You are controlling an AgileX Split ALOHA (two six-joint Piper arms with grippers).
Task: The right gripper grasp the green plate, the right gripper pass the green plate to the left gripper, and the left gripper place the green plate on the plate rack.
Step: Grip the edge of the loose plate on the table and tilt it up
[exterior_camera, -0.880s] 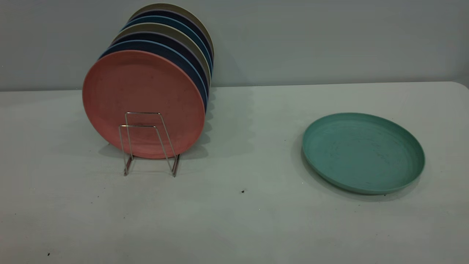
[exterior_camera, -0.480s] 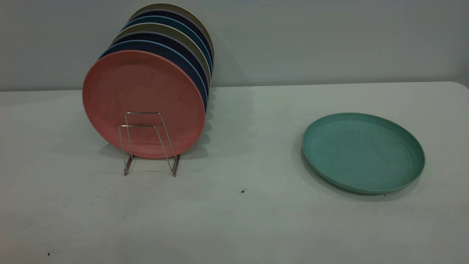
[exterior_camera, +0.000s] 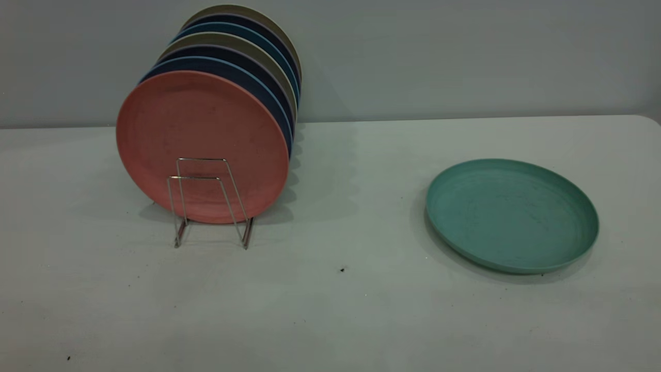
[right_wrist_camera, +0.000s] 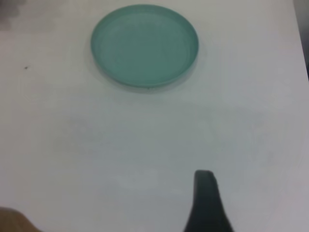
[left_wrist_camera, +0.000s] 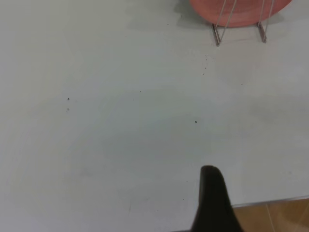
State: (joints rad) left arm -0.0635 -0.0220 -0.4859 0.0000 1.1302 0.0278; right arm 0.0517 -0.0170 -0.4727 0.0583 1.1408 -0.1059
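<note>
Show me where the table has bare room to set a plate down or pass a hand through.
Bare table runs between the rack and the green plate, along the whole near edge, and left of the rack. It is crowded only at the rack, where the pink plate fronts a tight upright row; two wire loops stand bare before it.

left gripper (left_wrist_camera: pixel 214 203) one dark finger showing, right gripper (right_wrist_camera: pixel 206 205) likewise, both raised above the table

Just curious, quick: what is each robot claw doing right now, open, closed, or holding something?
Left gripper: one black finger shows; cannot tell, holds nothing visible.
Right gripper: cannot tell; round teal-green plate lies untouched.
</note>
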